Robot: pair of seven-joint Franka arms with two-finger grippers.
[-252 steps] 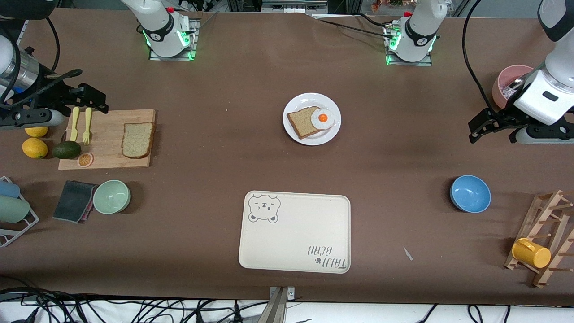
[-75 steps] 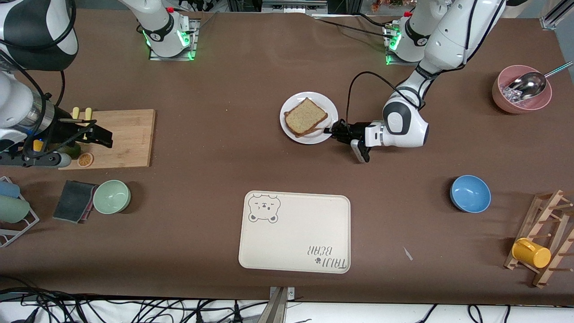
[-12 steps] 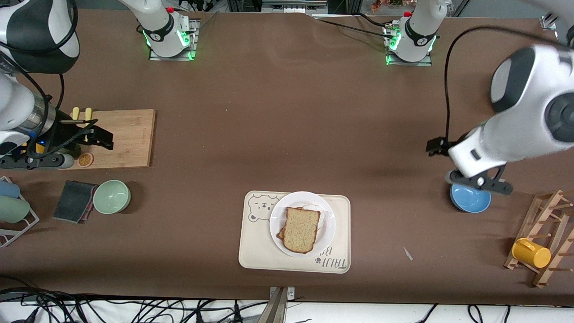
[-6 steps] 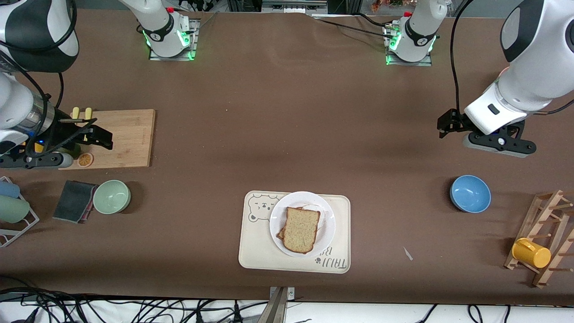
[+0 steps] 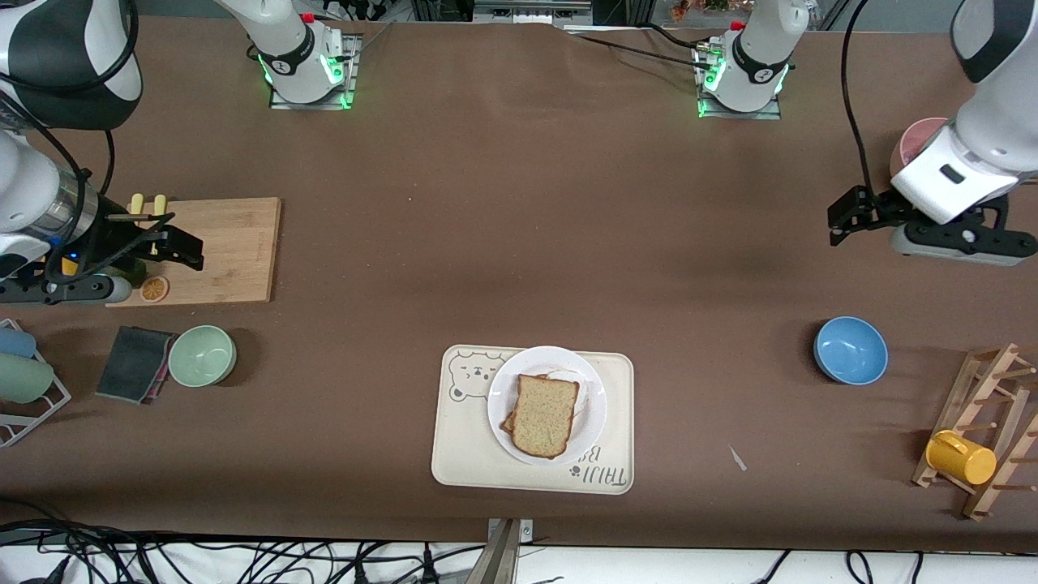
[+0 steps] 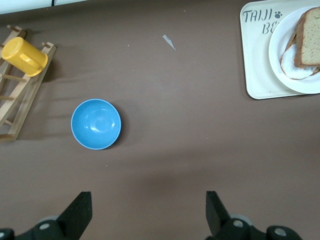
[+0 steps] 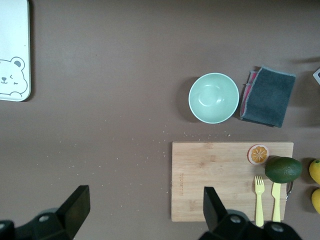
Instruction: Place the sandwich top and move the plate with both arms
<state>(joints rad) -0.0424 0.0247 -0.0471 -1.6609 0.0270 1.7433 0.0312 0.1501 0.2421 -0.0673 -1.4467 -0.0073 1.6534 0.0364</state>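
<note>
The sandwich top [image 5: 544, 414], a light tan speckled slice, lies on a darker slice on the white plate [image 5: 594, 405]. The plate stands on the cream bear tray [image 5: 470, 446], near the front camera. The left wrist view shows the plate [image 6: 282, 50] and the sandwich top [image 6: 311, 36] at its edge. My left gripper [image 5: 847, 217] is open and empty, up over bare table at the left arm's end; its fingers [image 6: 80, 215] stand wide apart. My right gripper [image 5: 174, 245] is open and empty over the edge of the wooden cutting board [image 5: 235, 251].
A blue bowl [image 5: 850, 349], a wooden rack with a yellow cup [image 5: 961, 457] and a pink bowl [image 5: 912, 146] stand at the left arm's end. A green bowl [image 5: 202, 354], a grey cloth [image 5: 134, 362], an avocado [image 7: 283, 169], a fork, a knife and lemons lie at the right arm's end.
My left arm is back almost where it was, near the pink bowl. The plate and the sandwich have moved onto the bear tray, and my right arm has moved a little.
</note>
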